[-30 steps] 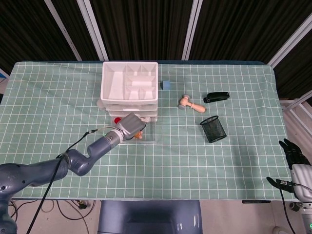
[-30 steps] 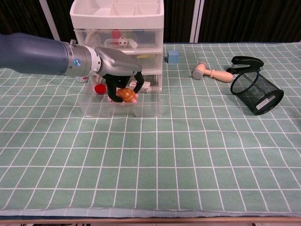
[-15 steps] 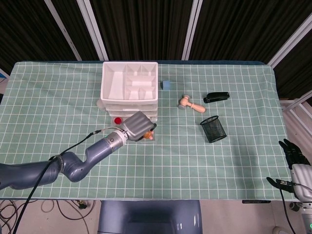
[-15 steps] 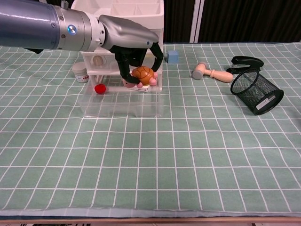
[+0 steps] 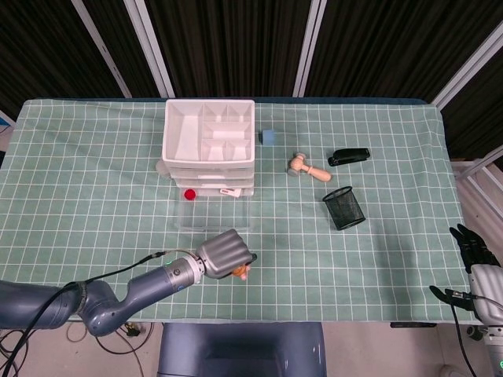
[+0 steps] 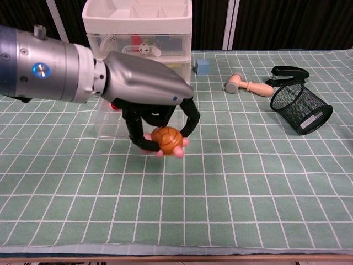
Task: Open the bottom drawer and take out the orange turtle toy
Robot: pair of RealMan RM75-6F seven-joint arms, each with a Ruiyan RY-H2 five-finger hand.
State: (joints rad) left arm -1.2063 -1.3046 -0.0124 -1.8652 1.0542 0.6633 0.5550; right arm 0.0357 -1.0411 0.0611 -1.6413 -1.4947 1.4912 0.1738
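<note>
Chest view shows my left hand [image 6: 160, 113] holding the orange turtle toy [image 6: 167, 141] in its dark fingertips, lifted just above the table [image 6: 248, 182] and in front of the pulled-out bottom drawer [image 5: 212, 212] of the white drawer unit [image 6: 138, 33]. My right hand [image 5: 474, 263] sits off the table's right edge, fingers spread, holding nothing. Mesh pen cup [image 6: 300, 107] lies tipped over on the right.

Laboratory test bench: table under green checked cloth [image 5: 94, 157], black curtains [image 5: 228, 47] behind, cables hanging below.
</note>
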